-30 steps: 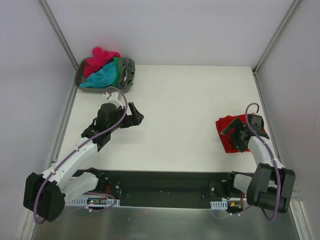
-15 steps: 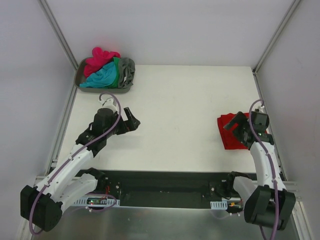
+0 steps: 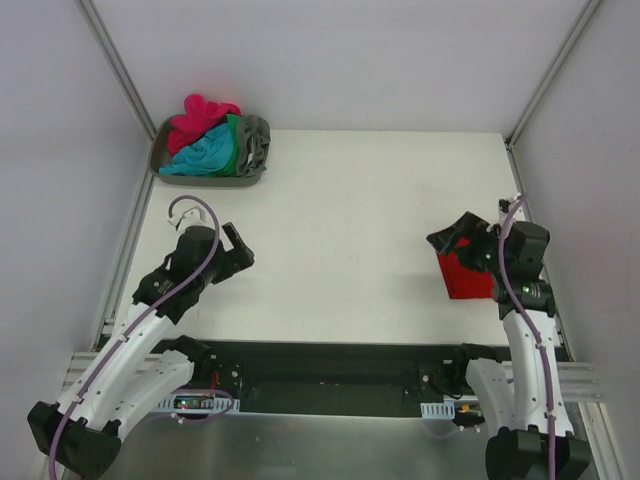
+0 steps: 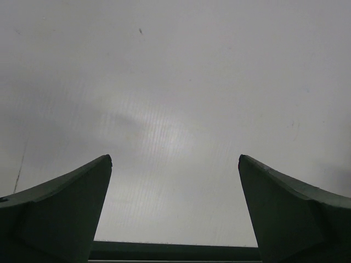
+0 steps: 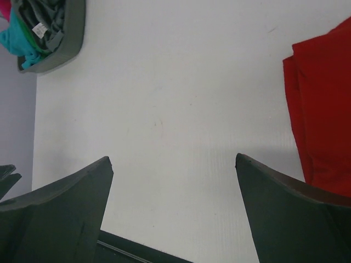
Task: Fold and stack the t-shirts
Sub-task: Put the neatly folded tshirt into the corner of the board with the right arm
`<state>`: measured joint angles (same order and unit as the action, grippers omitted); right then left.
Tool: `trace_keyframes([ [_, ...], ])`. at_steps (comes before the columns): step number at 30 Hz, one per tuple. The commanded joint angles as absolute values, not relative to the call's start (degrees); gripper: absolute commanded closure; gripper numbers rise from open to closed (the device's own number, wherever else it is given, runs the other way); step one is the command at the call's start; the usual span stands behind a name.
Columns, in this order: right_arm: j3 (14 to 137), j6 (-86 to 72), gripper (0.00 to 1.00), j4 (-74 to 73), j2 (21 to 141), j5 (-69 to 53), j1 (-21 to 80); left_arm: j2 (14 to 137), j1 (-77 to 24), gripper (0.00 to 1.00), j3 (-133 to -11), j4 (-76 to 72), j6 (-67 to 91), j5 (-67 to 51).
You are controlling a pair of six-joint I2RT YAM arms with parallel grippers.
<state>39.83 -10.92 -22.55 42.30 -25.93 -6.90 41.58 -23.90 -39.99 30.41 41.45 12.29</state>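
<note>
Left end effector (image 4: 175, 159) and right end effector (image 5: 174, 159) gaped empty; only one shirt (image 3: 200, 113) should leave the tray (image 3: 215, 181) beyond the left.

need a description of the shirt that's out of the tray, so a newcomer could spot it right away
Start at the white table and go to its right edge, by the right gripper. The red t-shirt lies there folded flat, alone on the surface. The other shirts, pink, teal, green and grey, are bunched in the grey tray at the far left corner.
</note>
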Motion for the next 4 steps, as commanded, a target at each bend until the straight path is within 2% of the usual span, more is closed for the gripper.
trace_keyframes([
  [1, 39.03, -8.79, 0.04, -16.44, 40.17, -31.73, -6.59, 41.05, -23.38, 0.01, -41.92, 34.89, 43.50, 15.91],
  [4, 39.02, -8.88, 0.04, -16.70, 39.82, -29.80, -6.59, 41.39, -23.38, 0.01, -42.18, 34.89, 43.33, 16.43],
])
